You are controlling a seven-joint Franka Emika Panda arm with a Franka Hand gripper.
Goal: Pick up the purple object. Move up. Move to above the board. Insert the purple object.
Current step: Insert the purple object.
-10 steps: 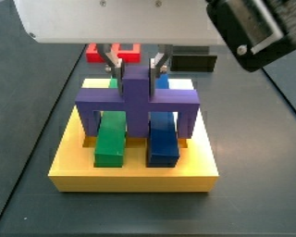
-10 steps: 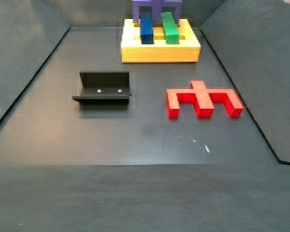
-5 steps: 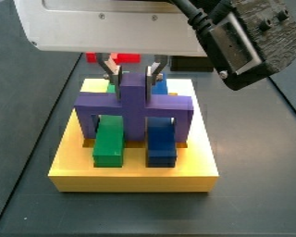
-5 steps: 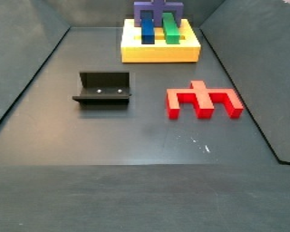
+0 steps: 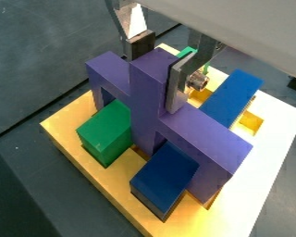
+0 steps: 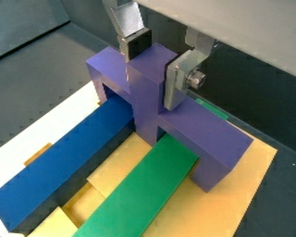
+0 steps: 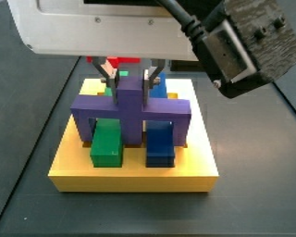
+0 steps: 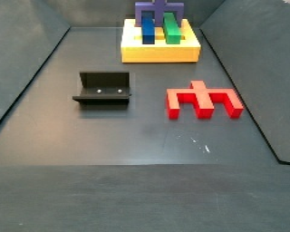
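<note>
The purple object (image 5: 163, 111) stands on the board (image 5: 77, 148), its crossbar across the green bar (image 5: 107, 130) and the blue bar (image 5: 176, 171), with one leg on each outer side. I think this is why it has a bridge shape: the two legs go down into slots of the board while the bars pass below the crossbar. In a side view the purple object (image 7: 129, 108) looks low and level on the board (image 7: 132, 171), but the insertion is not yet done: the leg ends can still be seen, at about the height of the board's top.

The gripper (image 5: 161, 57) is directly above the board and holds the upright post between its two fingers (image 6: 178, 76); in both wrist views the plates lie flat against the sides of the post. Holding the post and not the wide crossbar leaves the legs free to enter the slots.

Away from the board, on the dark floor, lie the red block (image 8: 203, 98) and the fixture (image 8: 102, 89), well apart from the work.
</note>
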